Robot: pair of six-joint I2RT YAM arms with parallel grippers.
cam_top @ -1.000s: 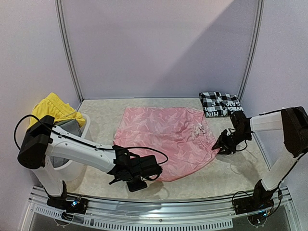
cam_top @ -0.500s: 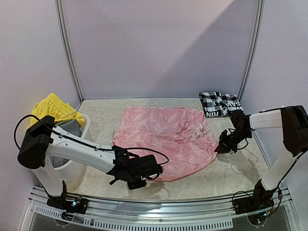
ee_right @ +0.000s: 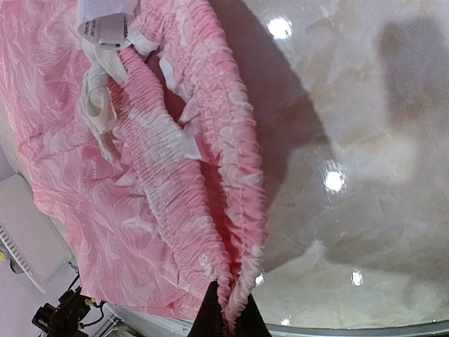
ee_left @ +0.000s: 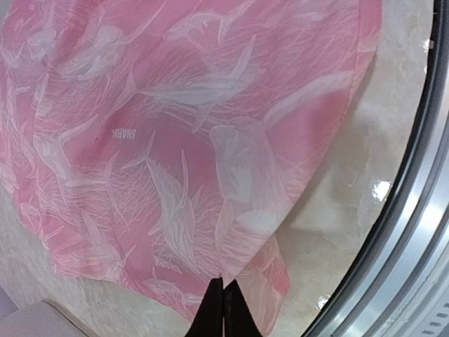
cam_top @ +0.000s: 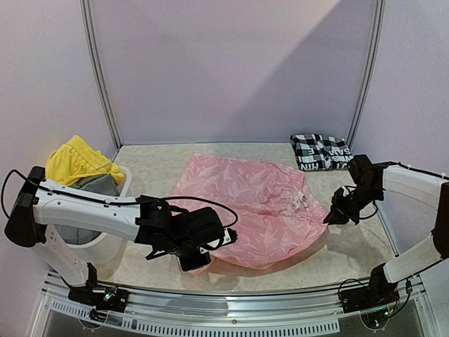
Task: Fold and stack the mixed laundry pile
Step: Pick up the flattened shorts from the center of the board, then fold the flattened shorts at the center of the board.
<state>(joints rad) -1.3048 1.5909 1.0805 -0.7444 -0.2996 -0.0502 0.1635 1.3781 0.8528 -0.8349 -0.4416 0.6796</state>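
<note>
Change is seen at both arms when the earlier pictures are compared. A second ago the left gripper (cam_top: 226,240) was open at the near hem of the pink piece (cam_top: 249,203). Now its jaws are closed fully on that hem, and the hem is raised a little off the table (cam_top: 151,168). The upper part of the left arm is also seen further to the left. The right gripper (cam_top: 330,217) has been moved to the right, and the gathered waistband (ee_right: 210,161) has been drawn with it, so the right side of the pink piece is pulled out further. Its jaws stood partly open before; now they are pressed together on the end of the waistband, with only the thin cloth between them. In the left wrist view the fingertips (ee_left: 214,316) are seen pinched on the pink edge. The pink piece is spread in the middle of the table and is held at two sides. The checked shirt (cam_top: 321,152) lies folded at the far right corner, close to the pink piece. The yellow garment (cam_top: 74,160) and the grey garment (cam_top: 98,184) are in the white basket (cam_top: 125,175) at the left.
</note>
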